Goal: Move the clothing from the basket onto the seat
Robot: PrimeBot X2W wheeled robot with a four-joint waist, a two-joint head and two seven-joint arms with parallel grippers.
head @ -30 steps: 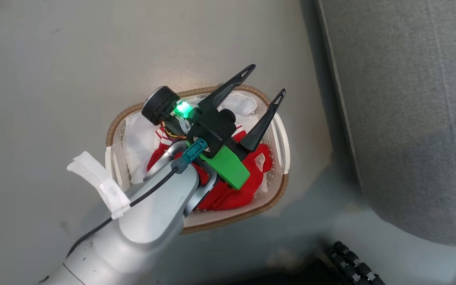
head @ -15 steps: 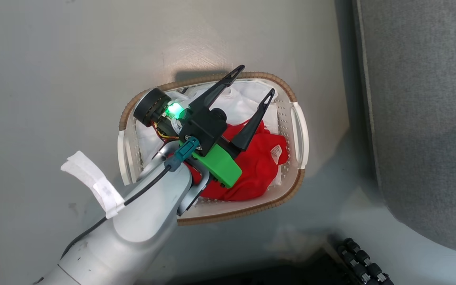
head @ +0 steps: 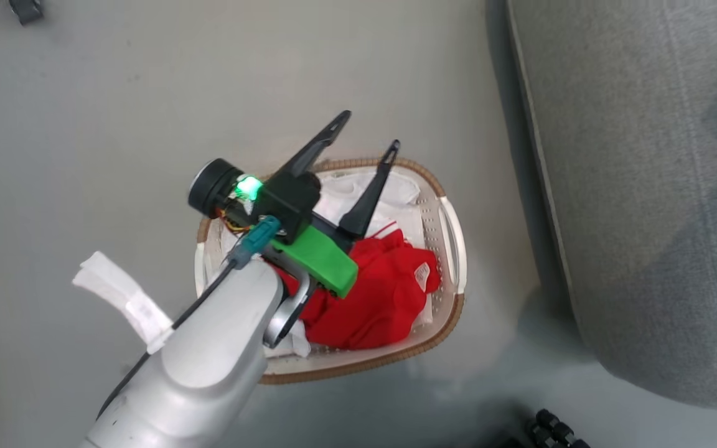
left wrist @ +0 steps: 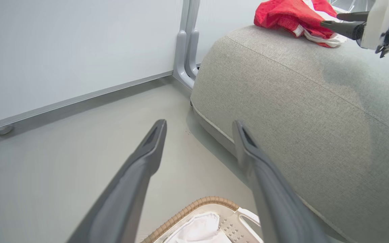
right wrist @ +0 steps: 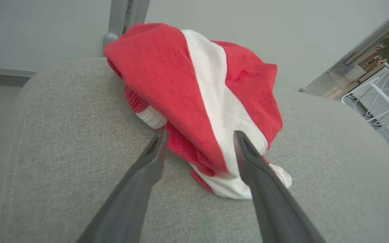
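The basket point(head: 452, 230) stands on the grey floor, with one red garment point(head: 383, 298) crumpled inside it on the white liner point(head: 358, 186). My left gripper point(head: 368, 130) hangs open above the basket's far end, holding nothing; its wrist view has the fingertips point(left wrist: 159, 126) over the floor and the basket rim point(left wrist: 198, 204) below. The grey seat point(head: 645, 186) rises to the right. A second red and white garment point(right wrist: 198, 84) lies on top of the seat point(right wrist: 62, 152). My right gripper point(right wrist: 200, 135) is open at that garment's near edge, also in the left wrist view point(left wrist: 329, 19).
A pale wall with a grey metal post point(left wrist: 186, 50) runs behind the seat. A black ribbed part point(head: 557, 429) lies at the bottom edge of the head view. White wire furniture point(right wrist: 387, 91) stands beyond the seat. Bare floor surrounds the basket's left side.
The head camera has shifted. My left gripper stays open above the basket, its tips now reaching past the far rim; the garment in the basket lies as before.
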